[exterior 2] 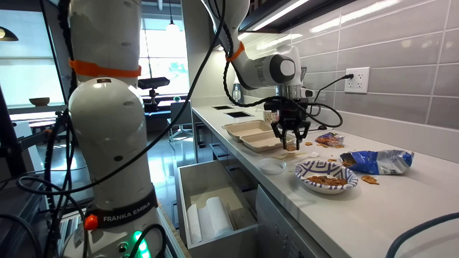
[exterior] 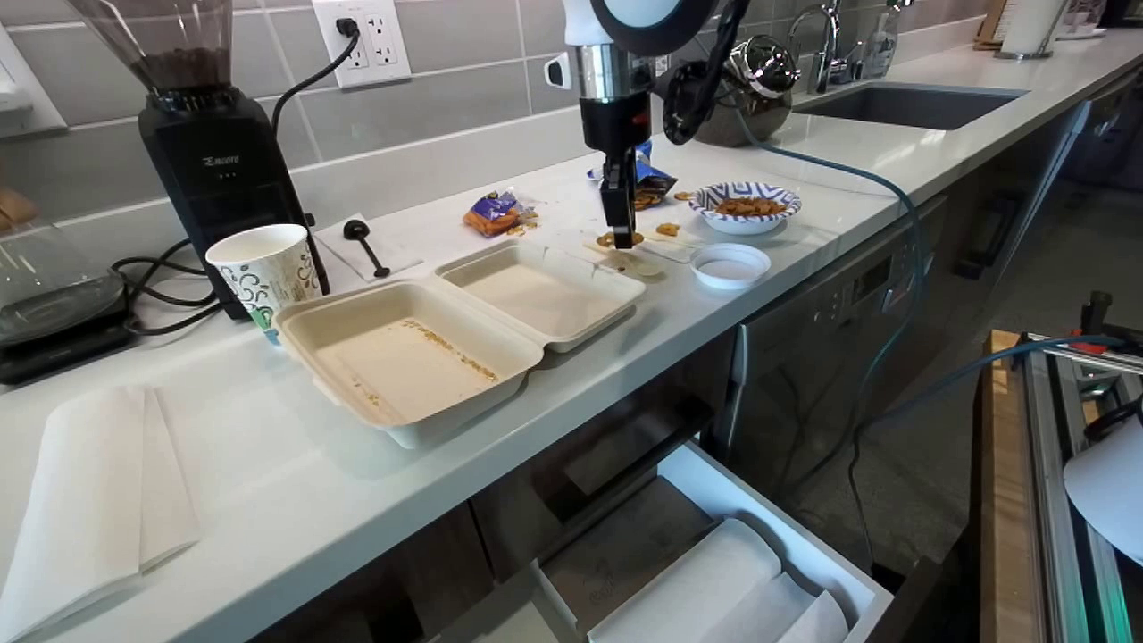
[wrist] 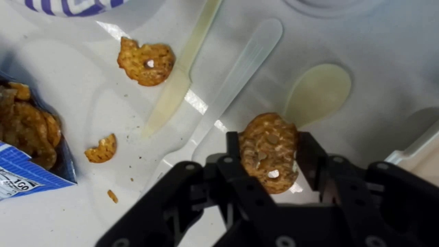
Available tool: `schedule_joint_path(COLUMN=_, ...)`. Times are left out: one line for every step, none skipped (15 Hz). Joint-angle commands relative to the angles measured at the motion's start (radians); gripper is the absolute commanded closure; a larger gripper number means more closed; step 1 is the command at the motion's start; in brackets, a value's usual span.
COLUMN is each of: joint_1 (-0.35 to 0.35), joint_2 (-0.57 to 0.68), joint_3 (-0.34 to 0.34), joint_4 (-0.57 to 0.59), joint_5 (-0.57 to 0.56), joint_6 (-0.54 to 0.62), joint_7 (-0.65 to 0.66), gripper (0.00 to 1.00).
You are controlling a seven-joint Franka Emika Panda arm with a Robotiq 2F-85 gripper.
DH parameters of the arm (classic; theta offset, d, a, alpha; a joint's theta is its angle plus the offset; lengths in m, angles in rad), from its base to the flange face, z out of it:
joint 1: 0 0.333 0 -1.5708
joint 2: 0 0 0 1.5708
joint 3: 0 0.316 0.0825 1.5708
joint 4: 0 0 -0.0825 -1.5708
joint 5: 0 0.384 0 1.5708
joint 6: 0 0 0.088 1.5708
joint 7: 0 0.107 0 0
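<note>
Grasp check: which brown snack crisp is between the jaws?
The oval brown crisp with three holes, pinched at both sides; the chipped brown crisp and curved brown fragment lie loose.

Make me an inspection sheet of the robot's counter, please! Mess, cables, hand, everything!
Surface: white counter, with snack crumbs scattered on it.
Things in use: one brown crisp, gripped.
Clutter: loose crisps, open blue bag, smaller snack bag, patterned bowl holding brown pieces, knife, fork, spoon, open takeout box.
Hand: closed on the brown crisp.
Cables: blue-grey cable runs across the counter and over its edge; black cable follows the arm.
Surroundings: coffee grinder; open drawer holding a paper roll.
</note>
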Motion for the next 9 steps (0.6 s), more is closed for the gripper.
schedule_joint_path(joint_1=0.009, joint_2=-0.043, joint_3=-0.009, joint_4=-0.058, joint_5=-0.011, joint_6=0.026, joint_7=0.031, gripper=0.57)
schedule_joint_path(joint_1=0.009, joint_2=-0.047, joint_3=-0.009, joint_4=-0.063, joint_5=-0.010, joint_6=0.027, joint_7=0.035, gripper=0.57)
schedule_joint_path(joint_1=0.009, joint_2=-0.050, joint_3=-0.009, joint_4=-0.069, joint_5=-0.010, joint_6=0.028, joint_7=0.039, gripper=0.57)
schedule_joint_path(joint_1=0.010, joint_2=-0.053, joint_3=-0.009, joint_4=-0.074, joint_5=-0.010, joint_6=0.028, joint_7=0.042, gripper=0.57)
schedule_joint_path(joint_1=0.010, joint_2=-0.057, joint_3=-0.009, joint_4=-0.080, joint_5=-0.010, joint_6=0.029, joint_7=0.045, gripper=0.57)
schedule_joint_path(joint_1=0.010, joint_2=-0.060, joint_3=-0.009, joint_4=-0.085, joint_5=-0.009, joint_6=0.029, joint_7=0.047, gripper=0.57)
schedule_joint_path(joint_1=0.011, joint_2=-0.062, joint_3=-0.009, joint_4=-0.088, joint_5=-0.009, joint_6=0.030, joint_7=0.050, gripper=0.57)
schedule_joint_path(joint_1=0.011, joint_2=-0.063, joint_3=-0.009, joint_4=-0.091, joint_5=-0.011, joint_6=0.030, joint_7=0.053, gripper=0.57)
schedule_joint_path(joint_1=0.011, joint_2=-0.065, joint_3=-0.008, joint_4=-0.094, joint_5=-0.009, joint_6=0.032, joint_7=0.053, gripper=0.57)
